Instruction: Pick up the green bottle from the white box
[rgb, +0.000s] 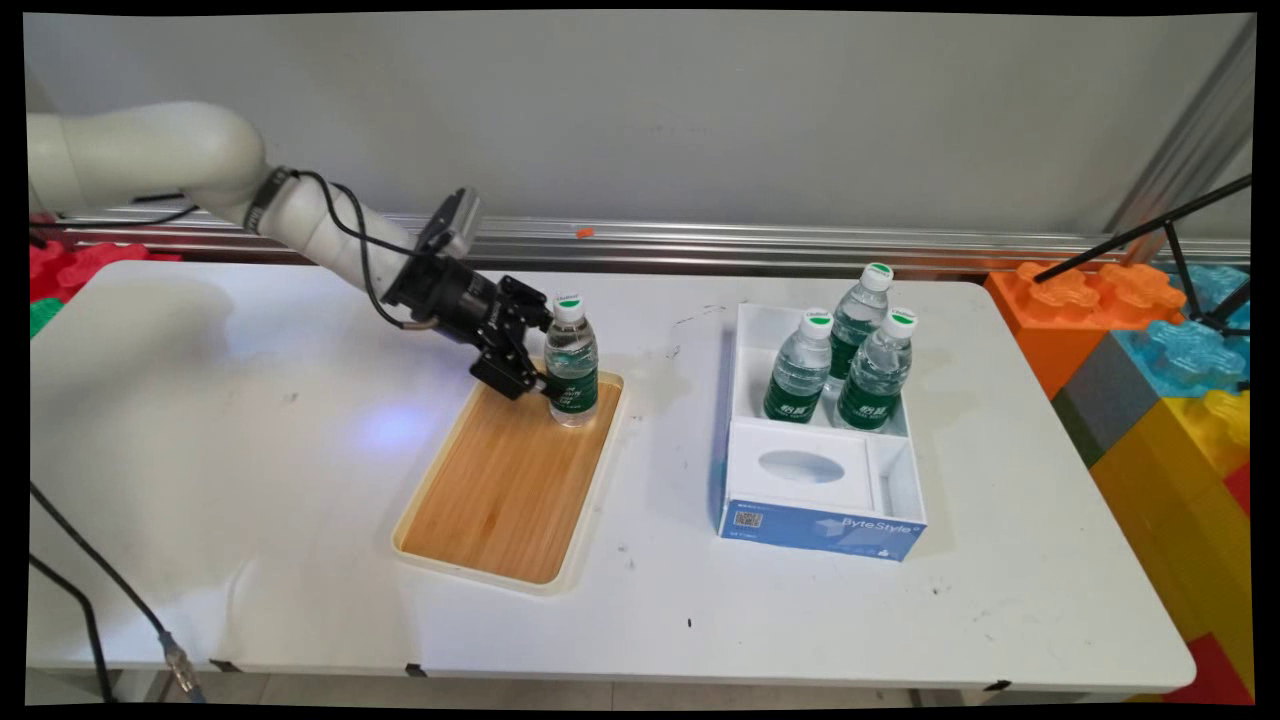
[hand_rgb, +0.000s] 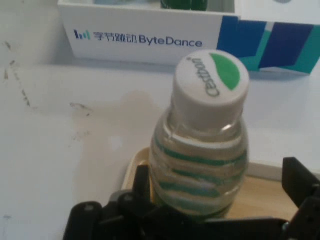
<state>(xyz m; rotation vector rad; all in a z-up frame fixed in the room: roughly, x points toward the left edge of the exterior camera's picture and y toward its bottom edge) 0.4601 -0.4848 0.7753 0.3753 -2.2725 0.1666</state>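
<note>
— From above, what sits in the tray (rgb: 500, 500)?

— One water bottle (rgb: 571, 362) stands upright at its far right corner, with the gripper (rgb: 535, 350) around it. The box (rgb: 820, 500) to the right holds three more bottles (rgb: 845, 360) in its far compartment.

— And from the hand?

— The bottle (hand_rgb: 202, 150) stands between the fingers (hand_rgb: 295, 182); one finger touches it, the other stands apart, so the jaws are open. The box (hand_rgb: 145, 37) lies beyond.
</note>
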